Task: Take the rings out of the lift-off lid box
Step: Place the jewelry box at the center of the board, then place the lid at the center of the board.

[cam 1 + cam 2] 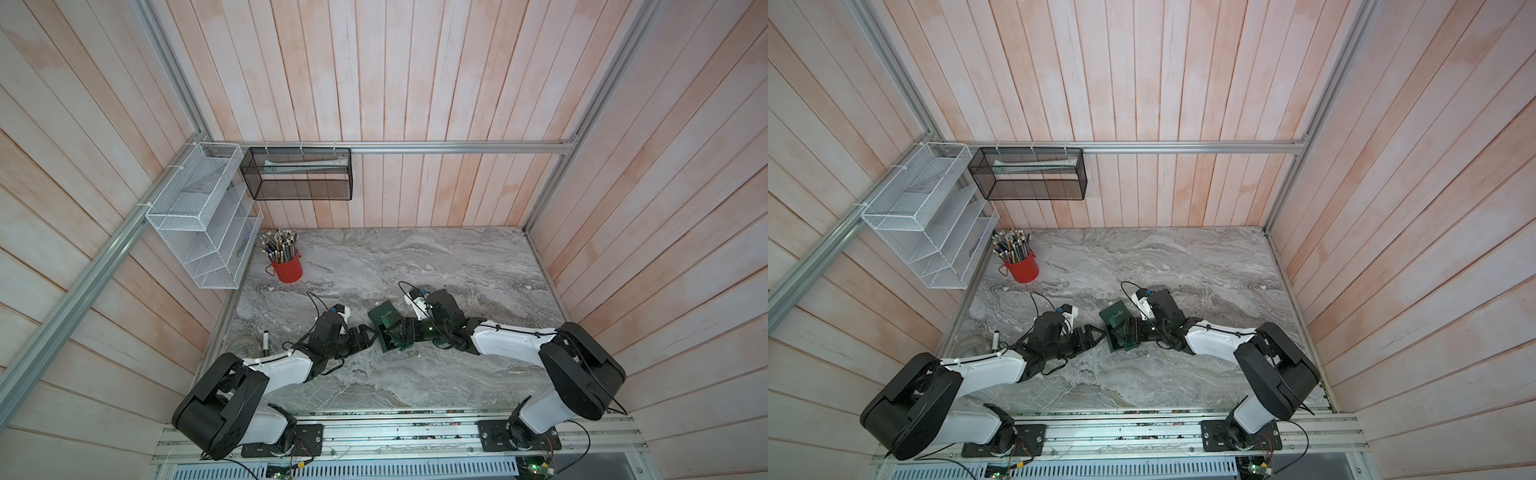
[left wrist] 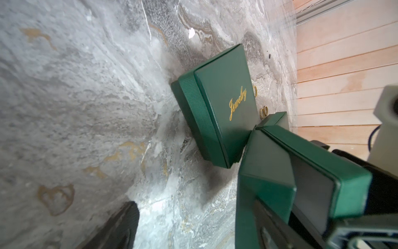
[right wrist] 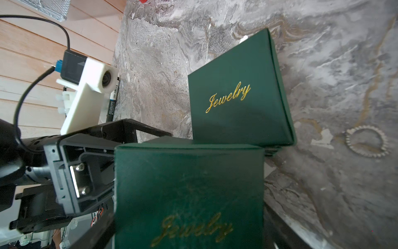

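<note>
My right end effector [image 1: 395,337] is clamped on the lift-off lid box [image 3: 189,194], tipped on its side; my left end effector [image 1: 371,336] stands spread and empty just beside it. Beyond lies a second green box [image 3: 239,90], closed, and rings [image 2: 263,112] rest on the bench [image 1: 415,257] beside it. I think I should tilt it slowly, so nothing rolls far

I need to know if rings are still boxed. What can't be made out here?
- Inside of the held green box: left wrist view catches only an oblique grey face; right wrist view only its lettered outside.
- The rings: partly behind the lying green box, left wrist view; too small in both top views.
</note>
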